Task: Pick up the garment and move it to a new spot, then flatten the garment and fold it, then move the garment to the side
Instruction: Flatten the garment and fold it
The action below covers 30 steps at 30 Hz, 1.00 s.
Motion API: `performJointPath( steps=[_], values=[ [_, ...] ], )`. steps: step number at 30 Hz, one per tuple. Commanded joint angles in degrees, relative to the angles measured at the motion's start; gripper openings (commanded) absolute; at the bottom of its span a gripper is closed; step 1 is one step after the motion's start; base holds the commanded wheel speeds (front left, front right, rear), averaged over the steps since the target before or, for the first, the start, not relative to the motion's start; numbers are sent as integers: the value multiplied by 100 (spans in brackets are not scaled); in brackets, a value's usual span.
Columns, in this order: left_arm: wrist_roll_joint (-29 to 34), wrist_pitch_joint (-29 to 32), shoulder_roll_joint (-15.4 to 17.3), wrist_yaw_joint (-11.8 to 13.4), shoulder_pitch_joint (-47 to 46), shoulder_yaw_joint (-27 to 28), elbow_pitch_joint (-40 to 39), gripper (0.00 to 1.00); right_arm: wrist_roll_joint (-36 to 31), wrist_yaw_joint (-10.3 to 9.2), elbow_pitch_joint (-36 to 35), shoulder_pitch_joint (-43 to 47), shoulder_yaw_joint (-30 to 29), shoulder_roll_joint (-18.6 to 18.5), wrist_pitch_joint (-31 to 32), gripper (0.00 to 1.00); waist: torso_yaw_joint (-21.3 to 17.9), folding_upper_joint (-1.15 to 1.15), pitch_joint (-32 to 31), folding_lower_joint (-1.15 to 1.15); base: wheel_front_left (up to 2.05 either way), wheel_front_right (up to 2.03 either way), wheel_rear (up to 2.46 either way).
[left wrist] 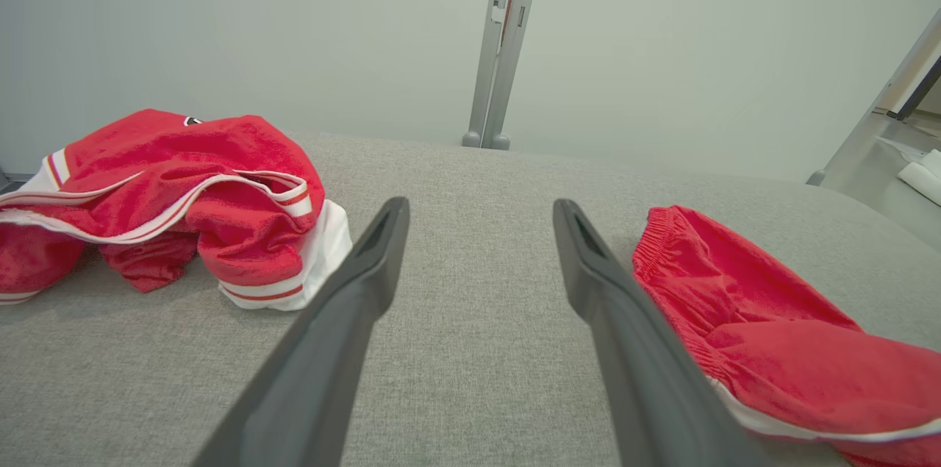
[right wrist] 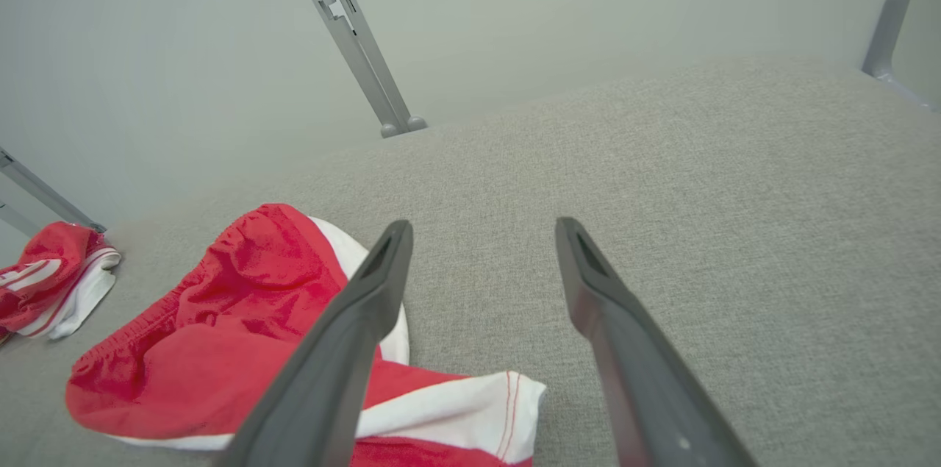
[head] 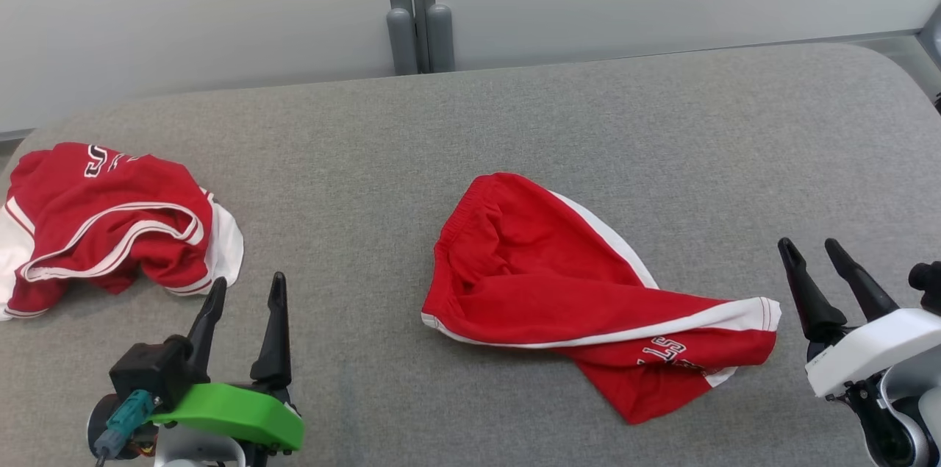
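Showing the red shorts (head: 559,290) lying twisted and bunched near the middle of the grey padded table (head: 662,107), waistband toward the left, one white-trimmed leg pointing at the right gripper (head: 809,245). That gripper stands near the hem, fingers spread wide, holding nothing. The left gripper (head: 248,282) is likewise spread and empty, between the shorts and a second red garment (head: 110,224) at the table's left end. Judged progress: relocation plausibly done; flattening, folding and the final move aside all remain.
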Motion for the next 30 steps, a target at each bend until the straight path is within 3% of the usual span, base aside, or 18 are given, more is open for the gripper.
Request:
performJointPath(
  steps=[1, 14, 30],
  values=[
    [-12, -45, 57, 59, 76, 68, -54, 100, -155, -1, -207, 118, -67, 71, -130, 100, -59, 0, -42, 0, 0, 0, 0],
    [131, -257, 198, 142, 390, 140, -570, 100, -1027, -2, -1617, 1119, -549, 1087, -724, 100, -163, 0, -198, 0, 0, 0, 0],
    [148, -292, 162, 128, 337, 29, -525, 100, -1496, -2, -1807, 1130, -864, 1246, -478, 100, -157, 0, -153, 0, 0, 0, 0]
  ],
)
